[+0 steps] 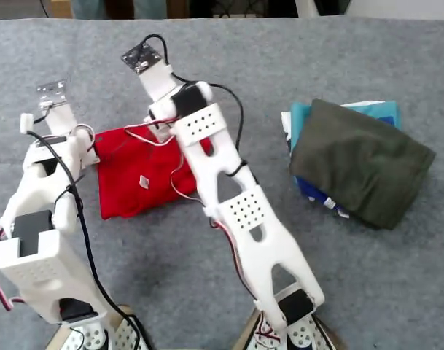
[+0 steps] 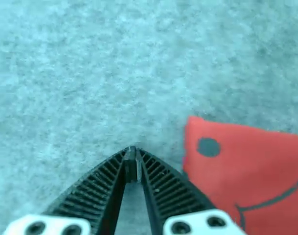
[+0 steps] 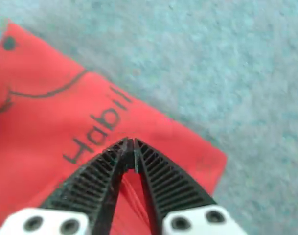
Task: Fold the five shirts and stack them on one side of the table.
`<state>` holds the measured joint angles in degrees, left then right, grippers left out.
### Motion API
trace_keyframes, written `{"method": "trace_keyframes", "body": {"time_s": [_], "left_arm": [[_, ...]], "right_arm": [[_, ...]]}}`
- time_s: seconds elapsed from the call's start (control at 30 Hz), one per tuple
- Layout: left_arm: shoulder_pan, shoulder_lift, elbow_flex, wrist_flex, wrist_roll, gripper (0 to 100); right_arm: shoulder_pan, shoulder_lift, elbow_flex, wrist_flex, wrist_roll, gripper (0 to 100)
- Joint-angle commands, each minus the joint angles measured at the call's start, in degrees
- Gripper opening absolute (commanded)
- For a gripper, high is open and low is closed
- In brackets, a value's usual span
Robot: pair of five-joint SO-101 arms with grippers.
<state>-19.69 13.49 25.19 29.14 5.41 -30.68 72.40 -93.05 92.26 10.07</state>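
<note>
The red shirt (image 1: 138, 179) lies folded into a rough square on the grey felt table (image 1: 280, 58), with a small pale tag on its upper face. In the wrist views it carries dark lettering and a thin drawn line.

The right pincer (image 3: 130, 147) hangs over the red shirt, near one of its corners. Its ribbed black fingers (image 3: 163, 181) meet at the tips, with nothing visibly caught between them (red cloth shows behind the narrow gap lower down).

The left pincer (image 2: 131, 152) is just beside the red shirt, off its corner and over bare felt. It too is closed tip to tip and holds nothing.

From above, the left arm (image 1: 39, 219) stands along the edge of the red shirt that faces away from the other shirts. The right arm (image 1: 229, 197) slants across the opposite edge, and part of the red shirt is hidden under it.

Well apart from the red shirt, beyond the right arm, sits the stack (image 1: 331, 200) of folded shirts. An olive shirt (image 1: 356, 160) lies on top of it, with a teal shirt (image 1: 302, 117) and slivers of white and blue showing at the edges beneath.
</note>
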Motion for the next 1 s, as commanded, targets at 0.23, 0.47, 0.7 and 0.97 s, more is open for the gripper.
{"method": "trace_keyframes", "body": {"time_s": [0.23, 0.47, 0.7, 0.97], "left_arm": [[-5.05, -0.35, -3.38, -0.35, 11.25, 3], [-5.05, -0.35, -3.38, -0.35, 11.25, 3], [-4.97, -0.18, -3.56, -0.35, 11.25, 3], [-4.97, -0.18, -3.65, -0.35, 11.25, 3]], "right_arm": [[-2.90, 0.04, -2.42, -0.26, -0.09, 1.5], [-2.20, 0.75, -2.42, 7.56, -0.09, 1.5], [-1.05, -0.84, -2.07, 8.88, -0.09, 1.5], [0.35, -3.30, -0.48, 9.05, -0.26, 1.5]]}}
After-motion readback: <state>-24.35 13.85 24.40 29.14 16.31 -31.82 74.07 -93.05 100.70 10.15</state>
